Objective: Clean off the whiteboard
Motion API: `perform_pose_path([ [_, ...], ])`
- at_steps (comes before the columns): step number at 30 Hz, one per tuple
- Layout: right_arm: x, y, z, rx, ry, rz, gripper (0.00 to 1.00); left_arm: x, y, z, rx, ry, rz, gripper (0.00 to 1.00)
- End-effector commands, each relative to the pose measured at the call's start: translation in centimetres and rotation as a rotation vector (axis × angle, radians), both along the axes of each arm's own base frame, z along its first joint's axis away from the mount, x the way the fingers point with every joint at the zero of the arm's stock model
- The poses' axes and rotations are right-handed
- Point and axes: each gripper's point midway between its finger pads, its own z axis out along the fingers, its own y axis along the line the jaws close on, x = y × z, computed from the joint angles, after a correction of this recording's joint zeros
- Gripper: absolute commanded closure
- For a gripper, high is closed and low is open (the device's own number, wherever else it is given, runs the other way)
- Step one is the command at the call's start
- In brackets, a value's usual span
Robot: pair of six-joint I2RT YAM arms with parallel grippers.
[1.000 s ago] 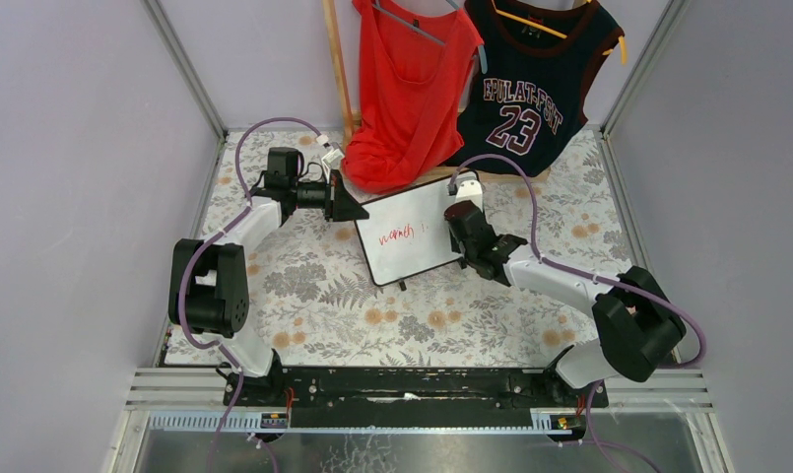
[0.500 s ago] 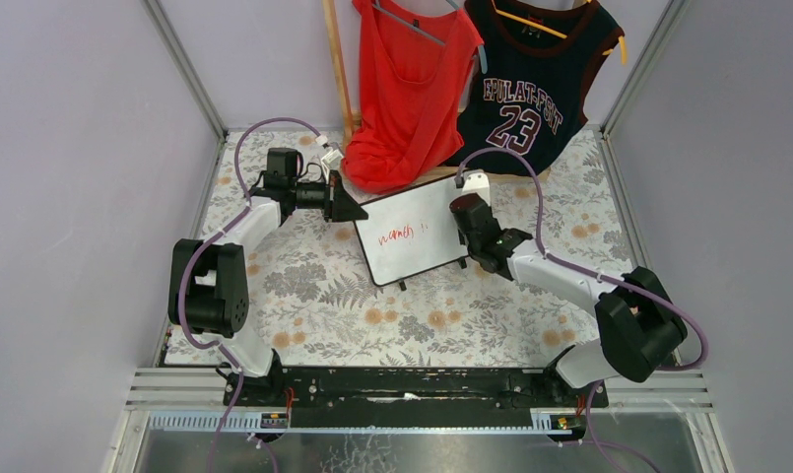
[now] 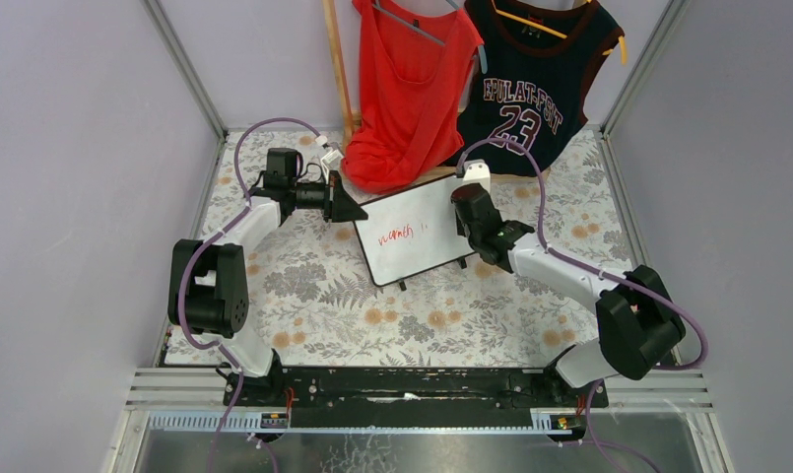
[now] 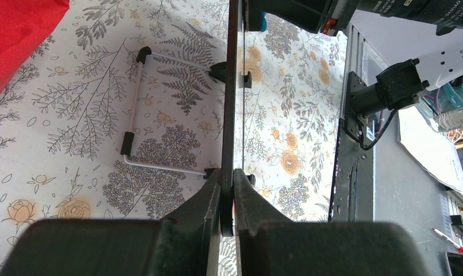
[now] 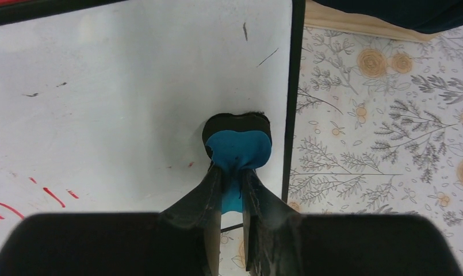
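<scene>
We see the whiteboard (image 3: 419, 259) propped up mid-worktop (image 3: 313, 296), with red writing (image 3: 397, 234) on it. Our left fingers (image 4: 209, 201) pinch its left edge tight. Our right fingers (image 5: 203, 210) grip a blue eraser (image 5: 238, 150) pressed against its right side, just beside the frame.

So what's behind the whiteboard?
Behind the whiteboard, the left wrist view shows a wire stand resting on the flowery tablecloth, with red cloth farther back. The board's back face itself is hidden, seen edge-on.
</scene>
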Motion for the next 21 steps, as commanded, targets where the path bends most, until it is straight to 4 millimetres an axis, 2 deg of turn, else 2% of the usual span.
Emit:
perform_pose_path([
  [1,0.5,3.7,0.3,0.152,-0.002,0.091,1.00,0.0,0.4,-1.6,0.058,0.021,0.025,1.00],
  [9,-1.0,10.1,0.5,0.161,-0.001,0.227,1.00,-0.1,0.3,-1.6,0.057,0.023,0.023,1.00],
  [15,-2.7,15.2,1.7,0.171,-0.016,0.325,1.00,-0.2,0.2,-1.3,0.058,0.018,0.022,1.00],
  [18,-3.2,16.6,2.1,0.180,-0.020,0.351,1.00,-0.2,0.2,-1.2,0.056,0.014,0.021,1.00],
  [21,-3.7,17.0,2.2,0.183,-0.021,0.360,1.00,-0.2,0.2,-1.2,0.057,0.015,0.022,1.00],
])
